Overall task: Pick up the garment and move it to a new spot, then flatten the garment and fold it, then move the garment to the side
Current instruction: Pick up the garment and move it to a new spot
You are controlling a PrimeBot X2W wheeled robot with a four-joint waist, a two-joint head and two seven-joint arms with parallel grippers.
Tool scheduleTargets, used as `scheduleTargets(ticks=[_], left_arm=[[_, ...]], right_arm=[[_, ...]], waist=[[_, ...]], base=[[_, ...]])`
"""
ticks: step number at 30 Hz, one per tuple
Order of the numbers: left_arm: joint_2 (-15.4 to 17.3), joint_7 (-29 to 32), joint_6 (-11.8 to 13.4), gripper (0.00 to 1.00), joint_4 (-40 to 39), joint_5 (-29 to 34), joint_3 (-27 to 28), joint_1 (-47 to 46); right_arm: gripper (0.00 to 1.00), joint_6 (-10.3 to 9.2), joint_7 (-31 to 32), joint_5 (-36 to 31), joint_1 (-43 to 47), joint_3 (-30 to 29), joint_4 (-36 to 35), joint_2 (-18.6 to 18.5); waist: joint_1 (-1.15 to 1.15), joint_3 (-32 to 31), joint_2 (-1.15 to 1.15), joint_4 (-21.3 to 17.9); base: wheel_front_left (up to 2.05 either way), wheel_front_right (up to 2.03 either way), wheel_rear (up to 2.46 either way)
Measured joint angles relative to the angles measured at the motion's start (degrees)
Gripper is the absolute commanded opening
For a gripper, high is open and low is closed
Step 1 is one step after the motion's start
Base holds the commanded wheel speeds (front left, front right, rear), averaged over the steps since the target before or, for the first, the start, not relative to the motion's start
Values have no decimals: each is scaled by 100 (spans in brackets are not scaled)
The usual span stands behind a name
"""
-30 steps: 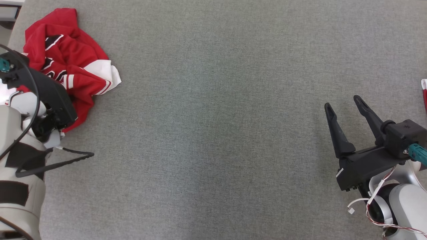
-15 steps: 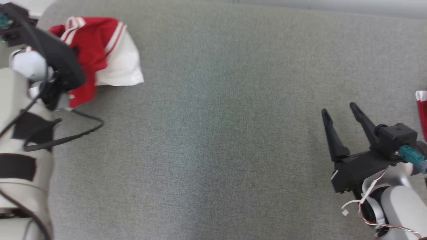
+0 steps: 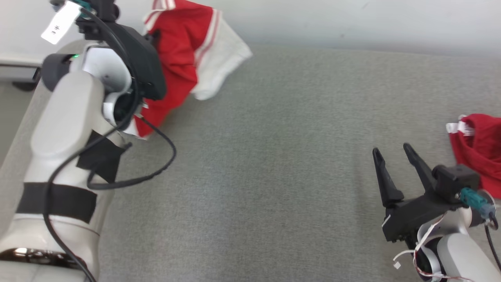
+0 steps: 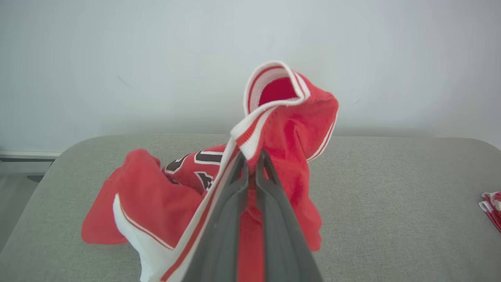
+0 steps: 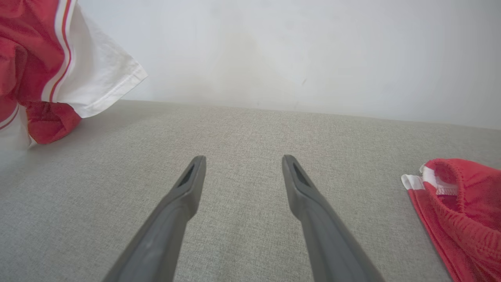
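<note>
The left gripper (image 4: 252, 162), its jaws pinched nearly together on the striped trim of the red-and-white jersey (image 3: 184, 58), has hoisted it. A second ago the jersey lay crumpled on the grey padded surface (image 3: 274, 164) at ten o'clock; now it dangles at eleven, white sleeve hanging free. The right gripper (image 3: 391, 149) waits spread wide and empty at four o'clock, near another red garment (image 3: 475, 156) at three. Pickup looks done; carrying the jersey to the open middle likely comes next.
</note>
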Motion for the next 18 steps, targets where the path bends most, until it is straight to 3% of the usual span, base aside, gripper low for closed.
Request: scheduleTargets(ticks=[18], left_arm=[[-40,-49,0,0,-2262,-1079,-1666,1165]], right_arm=[[100,0,-302,120,300,-103,190,115]], waist=[[0,-404,0,-458]], base=[[0,0,0]])
